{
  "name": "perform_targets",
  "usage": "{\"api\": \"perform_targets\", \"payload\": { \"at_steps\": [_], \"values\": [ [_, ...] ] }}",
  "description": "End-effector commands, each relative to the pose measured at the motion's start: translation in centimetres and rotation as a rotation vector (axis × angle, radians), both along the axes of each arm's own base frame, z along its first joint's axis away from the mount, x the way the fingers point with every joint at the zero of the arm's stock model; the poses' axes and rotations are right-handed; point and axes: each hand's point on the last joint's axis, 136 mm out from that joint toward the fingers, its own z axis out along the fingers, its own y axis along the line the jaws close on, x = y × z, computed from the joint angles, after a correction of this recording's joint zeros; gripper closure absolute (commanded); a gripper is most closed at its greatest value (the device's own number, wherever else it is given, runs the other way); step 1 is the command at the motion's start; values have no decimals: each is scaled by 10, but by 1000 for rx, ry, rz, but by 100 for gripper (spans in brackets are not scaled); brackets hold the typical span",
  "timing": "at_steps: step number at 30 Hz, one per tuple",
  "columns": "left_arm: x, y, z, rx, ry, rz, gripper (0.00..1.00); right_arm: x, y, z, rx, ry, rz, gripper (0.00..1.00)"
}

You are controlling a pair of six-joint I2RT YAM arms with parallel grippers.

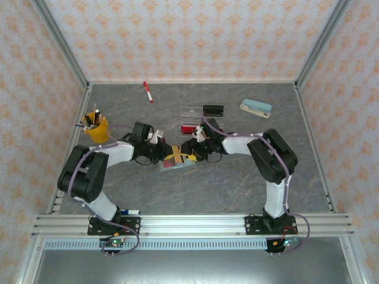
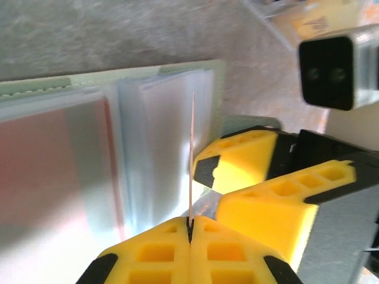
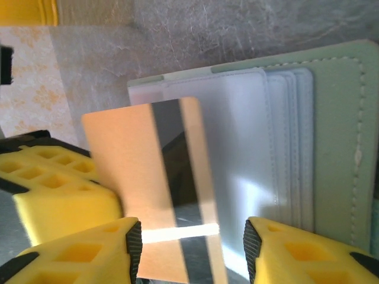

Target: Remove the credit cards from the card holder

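The tan card (image 2: 191, 154) is pinched edgewise in the closed left gripper (image 2: 190, 228), just above the wallet (image 3: 337, 148). The right gripper (image 3: 192, 248) is spread around it, seemingly without contact; it could be knocked loose by a bump.

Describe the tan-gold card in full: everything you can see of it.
The tan-gold card is a thin plastic rectangle with a dark stripe along its length and a pale band across it. The shut left gripper pinches one edge, holding it over the clear pockets of the open card holder. Whether it touches a pocket is unclear.
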Motion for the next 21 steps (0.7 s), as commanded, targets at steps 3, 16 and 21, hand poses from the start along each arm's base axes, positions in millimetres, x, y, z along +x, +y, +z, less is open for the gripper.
{"api": "perform_targets", "payload": {
  "at_steps": [3,16,21],
  "values": [
    [8,-5,42,-99,-101,6,100,19,4,59,163,-110,-28,38],
    [14,-11,72,-175,-154,11,100,20,8,111,315,-153,12,57],
    [15,-11,76,-182,-158,15,100,20,7,123,329,-185,27,78]
  ]
}}
